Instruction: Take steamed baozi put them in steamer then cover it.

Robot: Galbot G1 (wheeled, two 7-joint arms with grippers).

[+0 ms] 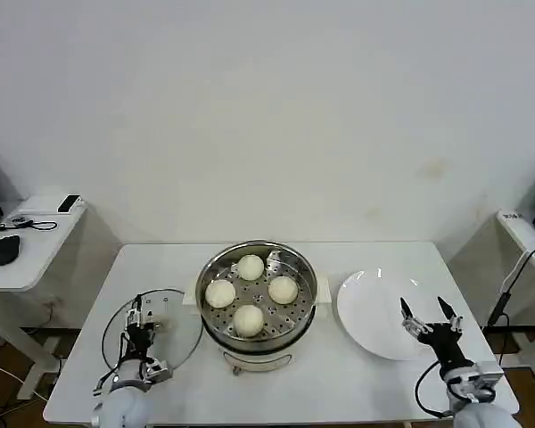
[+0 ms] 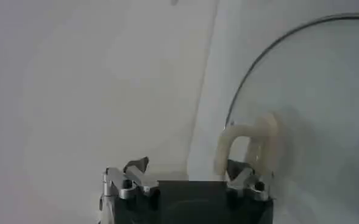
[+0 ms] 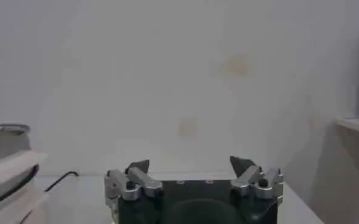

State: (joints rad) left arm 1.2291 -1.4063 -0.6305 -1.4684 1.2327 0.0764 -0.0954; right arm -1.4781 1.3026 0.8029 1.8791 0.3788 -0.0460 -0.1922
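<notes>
Left gripper point(image 1: 141, 314) poised over round clear glass cover point(image 1: 180, 343) flat on white table point(image 1: 339, 392), fingers apart beside its pale handle point(image 2: 252, 143). Centre: four cream-white baozi point(image 1: 251, 267) in shiny steel steamer point(image 1: 210, 267). Right gripper point(image 1: 428, 316) above white plate point(image 1: 370, 308), fingers spread, empty.

The white rectangular desk point(image 1: 357, 374) carries three items in a row. At the centre stands the round stainless-steel steamer point(image 1: 257, 294) on its white electric pot base, holding four cream-white round baozi point(image 1: 249, 319). On the robot's left of it, the round clear glass cover point(image 1: 165, 325) with a metal rim lies flat on the desk. On the robot's right, just beside the steamer, lies a flat round white plate point(image 1: 374, 308).
</notes>
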